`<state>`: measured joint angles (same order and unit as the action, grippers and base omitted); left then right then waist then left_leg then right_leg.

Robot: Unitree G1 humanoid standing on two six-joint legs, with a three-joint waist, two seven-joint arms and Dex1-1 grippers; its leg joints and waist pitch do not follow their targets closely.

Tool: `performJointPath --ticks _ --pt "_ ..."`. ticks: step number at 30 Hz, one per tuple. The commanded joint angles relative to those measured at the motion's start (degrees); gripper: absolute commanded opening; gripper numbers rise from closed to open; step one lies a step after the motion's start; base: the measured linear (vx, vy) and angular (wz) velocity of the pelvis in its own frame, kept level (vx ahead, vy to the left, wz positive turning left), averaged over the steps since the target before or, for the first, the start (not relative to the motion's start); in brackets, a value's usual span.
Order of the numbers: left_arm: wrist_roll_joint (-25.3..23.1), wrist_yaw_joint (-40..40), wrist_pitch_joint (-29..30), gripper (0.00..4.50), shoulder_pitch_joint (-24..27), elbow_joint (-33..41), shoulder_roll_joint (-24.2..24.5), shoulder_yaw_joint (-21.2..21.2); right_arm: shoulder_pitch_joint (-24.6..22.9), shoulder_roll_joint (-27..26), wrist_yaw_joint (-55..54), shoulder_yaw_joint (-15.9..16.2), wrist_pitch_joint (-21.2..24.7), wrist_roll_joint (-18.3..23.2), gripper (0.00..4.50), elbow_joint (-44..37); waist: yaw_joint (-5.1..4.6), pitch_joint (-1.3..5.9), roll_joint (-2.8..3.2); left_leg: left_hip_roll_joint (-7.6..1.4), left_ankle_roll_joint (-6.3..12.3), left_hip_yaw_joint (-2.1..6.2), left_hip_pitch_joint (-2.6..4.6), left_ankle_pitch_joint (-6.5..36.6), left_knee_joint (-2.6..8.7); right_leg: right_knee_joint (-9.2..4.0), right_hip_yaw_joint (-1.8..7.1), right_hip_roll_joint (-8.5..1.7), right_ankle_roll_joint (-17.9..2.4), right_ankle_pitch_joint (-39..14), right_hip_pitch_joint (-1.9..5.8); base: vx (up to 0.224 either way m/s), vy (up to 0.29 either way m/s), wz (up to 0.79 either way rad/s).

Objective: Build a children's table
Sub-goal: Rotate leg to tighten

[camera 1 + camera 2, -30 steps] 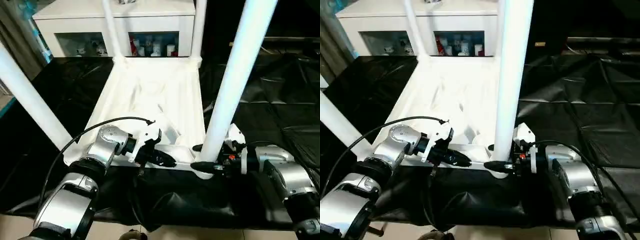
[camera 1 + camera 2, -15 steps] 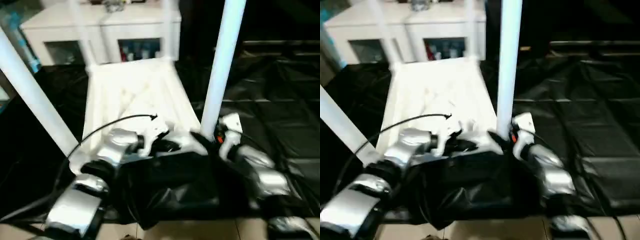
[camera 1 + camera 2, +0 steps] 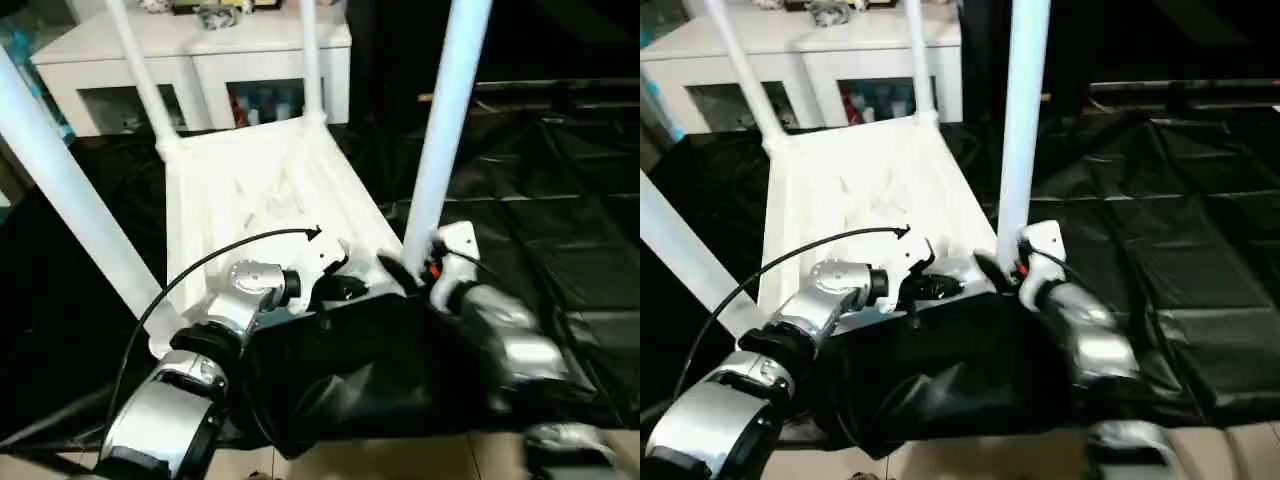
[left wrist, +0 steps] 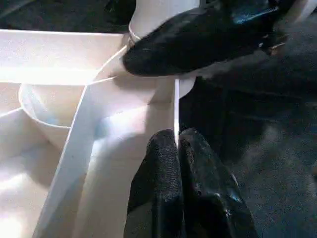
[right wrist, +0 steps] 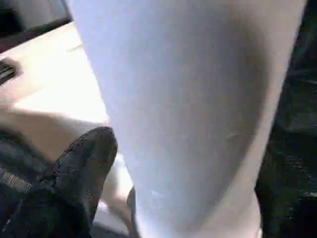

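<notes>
The children's table [image 3: 250,190] lies upside down on the black-covered work table, its white legs pointing up. My left gripper [image 3: 350,290] is at the near rim, beside the near-right corner. The left wrist view has its fingers [image 4: 163,153] shut together on the thin rim wall [image 4: 176,109]. My right gripper [image 3: 400,272] is at the base of the near-right leg [image 3: 440,130], its jaws standing wide to either side of it. One right finger [image 5: 84,168] lies beside that leg [image 5: 188,99], and a black finger [image 4: 198,39] crosses the corner socket.
A white cabinet [image 3: 200,50] with small items behind glass stands behind the work table. The black cover [image 3: 350,380] is bunched up along the near edge under my forearms. A black cable [image 3: 200,265] loops over my left forearm. Pale floor [image 3: 400,455] lies just beyond the near edge.
The whole view has shifted and tilted. My right forearm now points forward at the leg instead of lying sideways. The black cover has bunched higher at the near edge. My left gripper stays at the rim.
</notes>
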<state>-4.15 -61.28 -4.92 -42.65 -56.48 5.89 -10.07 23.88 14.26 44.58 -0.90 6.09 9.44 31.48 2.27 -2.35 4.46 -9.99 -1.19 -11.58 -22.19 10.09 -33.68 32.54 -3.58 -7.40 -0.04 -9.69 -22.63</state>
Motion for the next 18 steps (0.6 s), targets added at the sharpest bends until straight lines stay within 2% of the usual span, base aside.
performJointPath --ticks 1,2,3,5,7,10,11,12,13,15,18 --pt "1.67 -5.02 -3.09 0.00 -0.27 2.57 -1.43 -2.32 -1.20 -0.93 11.60 8.01 1.49 1.65 3.88 -2.76 0.63 3.20 -1.47 -2.87 2.58 1.41 1.15 21.52 5.17 -4.41 1.23 -1.66 -9.28 -21.82 1.62 0.000 0.000 0.00" --pt "1.82 -7.18 -3.55 0.00 -0.26 2.67 -0.46 -2.54 -1.55 0.72 14.25 8.11 1.88 2.30 3.88 -3.75 0.95 3.24 -1.47 -2.98 3.35 1.19 1.11 19.83 5.01 -4.10 1.37 -1.65 -10.36 -19.07 1.56 0.000 0.000 0.00" --pt "2.12 -9.56 -3.62 0.00 -0.28 2.78 0.53 -2.66 -1.91 2.49 16.99 8.25 2.59 3.04 3.88 -4.78 1.21 3.40 -1.56 -2.96 4.12 1.21 0.80 17.97 4.85 -3.67 1.35 -1.77 -11.30 -16.90 1.97 0.000 0.000 0.00" --pt "2.51 -13.39 -3.61 0.00 -0.48 2.87 2.29 -2.78 -2.45 5.38 21.47 8.43 3.37 3.76 3.88 -6.26 1.75 3.61 -1.54 -2.98 5.29 1.07 0.87 15.39 4.42 -3.20 1.33 -1.77 -12.51 -13.59 1.95 0.000 0.000 0.00" --pt "2.86 -16.47 -3.07 0.00 -0.68 3.05 3.44 -2.64 -2.69 7.31 24.46 8.49 3.79 4.09 3.88 -6.96 1.91 3.84 -1.43 -3.02 6.33 1.04 0.62 12.58 4.13 -2.55 1.27 -1.86 -14.01 -9.33 2.15 0.053 -0.015 0.02" --pt "3.27 -20.40 -2.57 0.00 -0.96 3.17 4.85 -2.64 -2.81 9.33 27.51 8.48 4.11 4.35 3.88 -7.50 2.75 4.36 -1.17 -3.07 8.74 0.85 0.81 7.22 3.32 -1.47 1.08 -1.56 -16.11 -0.90 1.97 0.018 -0.004 0.00" --pt "3.03 -22.40 -2.62 0.00 -1.10 2.99 5.98 -3.06 -2.85 10.36 28.93 8.49 4.48 4.56 3.88 -7.78 3.10 4.41 -1.26 -2.99 9.32 0.82 0.83 6.36 3.13 -1.29 1.05 -1.55 -16.51 0.45 1.95 0.000 0.000 0.00" --pt "2.93 -22.95 -2.74 0.00 -1.15 2.89 6.39 -3.16 -2.86 10.66 29.34 8.49 4.66 4.65 3.88 -7.89 3.26 4.50 -1.27 -3.03 9.56 0.82 0.90 5.97 3.07 -1.23 1.03 -1.59 -16.60 0.80 1.97 0.000 0.000 0.00" --pt "2.98 -23.55 -2.62 0.00 -1.20 2.78 6.71 -3.20 -2.88 10.89 29.99 8.52 5.10 4.92 3.63 -8.08 3.41 4.45 -1.16 -3.12 9.90 0.87 0.76 5.51 3.05 -1.11 0.98 -1.55 -16.70 0.95 1.92 0.000 0.000 0.00" --pt "3.08 -24.31 -2.25 0.00 -1.23 2.73 7.00 -3.27 -2.93 11.11 30.78 8.61 5.49 5.27 3.56 -8.29 3.56 4.19 -1.13 -3.17 9.29 0.90 0.72 7.16 3.26 -1.37 0.95 -1.57 -16.45 -1.56 1.88 0.000 0.000 0.00" --pt "3.36 -24.75 -2.31 0.00 -1.11 2.90 7.00 -3.30 -3.05 11.03 31.29 8.81 6.03 5.83 3.21 -8.84 3.78 3.92 -1.11 -3.36 6.50 0.93 1.01 11.89 3.83 -1.98 1.13 -1.71 -15.58 -7.44 1.79 0.000 0.000 0.00"
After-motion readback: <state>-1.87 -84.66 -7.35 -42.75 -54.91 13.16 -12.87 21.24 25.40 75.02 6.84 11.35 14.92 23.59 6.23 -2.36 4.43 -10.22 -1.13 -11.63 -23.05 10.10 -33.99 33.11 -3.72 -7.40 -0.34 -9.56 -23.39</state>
